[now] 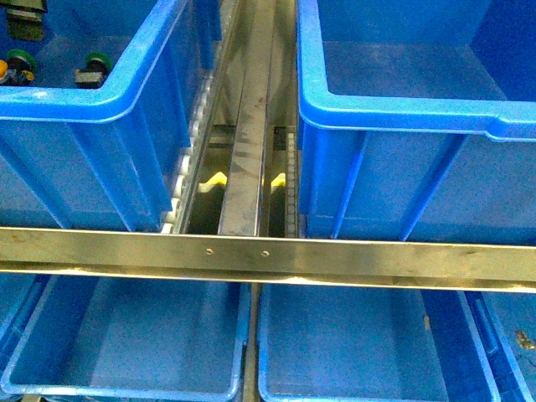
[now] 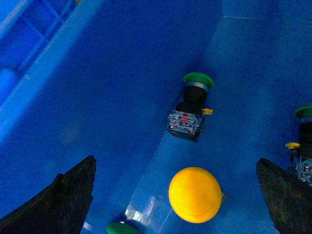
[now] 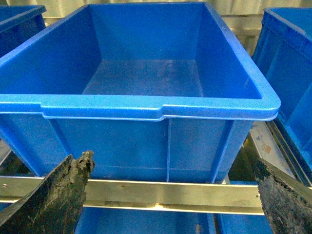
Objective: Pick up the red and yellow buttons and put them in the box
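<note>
**Step in hand (our judgement):** approach for pick of yellow button, 1st of 2 items. No button seen in the box yet.

**Left tool** (image 2: pixel 175 163): fingers (image 2: pixel 63 200) spread wide, holding nothing. It hovers inside the source crate (image 1: pixel 100 105), upper left of front view. The yellow button (image 2: pixel 195 195) sits on the crate floor roughly mid-gap between the fingers, cap toward the camera, body hidden under the cap. A green-capped switch (image 2: pixel 192 105) lies on its side near it, apart, not touching. More green caps show at the frame edges.

**Right tool** (image 3: pixel 170 160): also spread, empty, facing the box (image 3: pixel 161 107). The box stands upper right in front view, behind the metal rail (image 1: pixel 268 255).

**Red button:** not made out in any view; we cannot tell its position.

**Next move (our est.):**
- Ctr left tool over the yellow cap.
- Descend and close on the cap or neck w/o catching the green switch.
- Lift clear of the crate rim and carry across to the box.

**Risk:** the smooth round cap may slip from a shallow pinch.
</note>
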Robot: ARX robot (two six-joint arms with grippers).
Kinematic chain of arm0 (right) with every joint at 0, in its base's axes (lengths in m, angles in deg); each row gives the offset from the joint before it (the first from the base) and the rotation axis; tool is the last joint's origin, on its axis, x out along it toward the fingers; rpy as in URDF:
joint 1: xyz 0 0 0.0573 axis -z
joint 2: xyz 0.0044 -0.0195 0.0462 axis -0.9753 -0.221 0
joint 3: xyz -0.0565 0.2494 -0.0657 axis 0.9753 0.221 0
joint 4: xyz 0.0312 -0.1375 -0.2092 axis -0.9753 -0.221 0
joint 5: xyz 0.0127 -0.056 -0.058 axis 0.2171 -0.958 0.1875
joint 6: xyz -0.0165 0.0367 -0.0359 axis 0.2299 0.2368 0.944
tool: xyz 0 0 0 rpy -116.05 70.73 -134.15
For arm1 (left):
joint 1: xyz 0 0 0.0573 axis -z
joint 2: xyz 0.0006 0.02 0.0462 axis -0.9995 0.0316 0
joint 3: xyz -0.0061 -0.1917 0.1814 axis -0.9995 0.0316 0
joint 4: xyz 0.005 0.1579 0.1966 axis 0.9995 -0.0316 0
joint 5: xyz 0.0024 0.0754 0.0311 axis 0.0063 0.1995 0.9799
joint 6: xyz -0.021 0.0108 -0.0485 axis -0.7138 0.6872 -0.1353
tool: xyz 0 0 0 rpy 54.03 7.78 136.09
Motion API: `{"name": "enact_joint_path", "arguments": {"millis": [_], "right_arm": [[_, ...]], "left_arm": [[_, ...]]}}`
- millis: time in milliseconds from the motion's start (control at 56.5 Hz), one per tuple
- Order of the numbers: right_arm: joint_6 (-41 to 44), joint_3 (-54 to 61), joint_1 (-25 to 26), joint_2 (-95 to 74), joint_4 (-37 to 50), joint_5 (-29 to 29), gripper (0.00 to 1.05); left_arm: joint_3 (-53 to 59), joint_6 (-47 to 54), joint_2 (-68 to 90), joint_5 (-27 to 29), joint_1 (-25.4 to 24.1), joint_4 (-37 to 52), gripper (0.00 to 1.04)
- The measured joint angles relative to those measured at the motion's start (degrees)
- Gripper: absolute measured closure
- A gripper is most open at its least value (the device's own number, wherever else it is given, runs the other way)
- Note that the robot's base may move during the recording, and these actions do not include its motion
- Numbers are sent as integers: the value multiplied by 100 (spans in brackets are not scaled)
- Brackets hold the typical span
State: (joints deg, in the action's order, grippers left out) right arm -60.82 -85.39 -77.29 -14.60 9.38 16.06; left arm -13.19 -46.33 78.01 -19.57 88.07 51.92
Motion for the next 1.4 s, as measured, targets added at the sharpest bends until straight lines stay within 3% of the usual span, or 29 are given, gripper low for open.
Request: {"name": "enact_joint_path", "arguments": {"millis": [1257,1399], "right_arm": [[0,0,0,0,0,0,6],[0,0,0,0,0,0,6]], "left_arm": [[-730,-24,935,-72,-17,-446,8],[-785,-79,1023,-114,-15,-535,24]]}}
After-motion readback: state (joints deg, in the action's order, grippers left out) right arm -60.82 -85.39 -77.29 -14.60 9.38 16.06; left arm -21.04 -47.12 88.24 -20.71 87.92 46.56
